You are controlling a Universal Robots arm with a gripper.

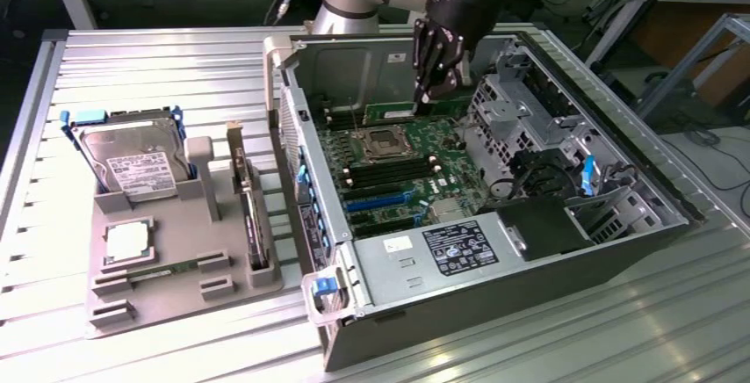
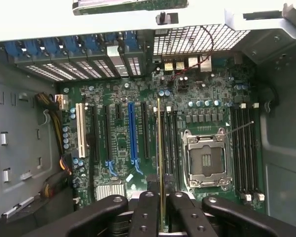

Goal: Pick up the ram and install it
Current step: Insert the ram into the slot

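The jaws are clamped on the ram (image 2: 161, 148), seen edge-on as a thin greenish-gold strip, in line with the motherboard's (image 2: 118, 143) black memory slots (image 2: 171, 143). In the exterior view they hang inside the open computer case (image 1: 609, 225), at one o'clock from the empty processor socket (image 1: 384, 141).

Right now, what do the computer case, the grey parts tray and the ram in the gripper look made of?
Computer case: dull grey sheet metal, judging by thin folded edges and punched vents. Parts tray: probably matte grey plastic, blocky and without shine. The ram, held edge-on in the gripper: a thin greenish-yellow strip, likely circuit-board laminate, as its one visible face is green.
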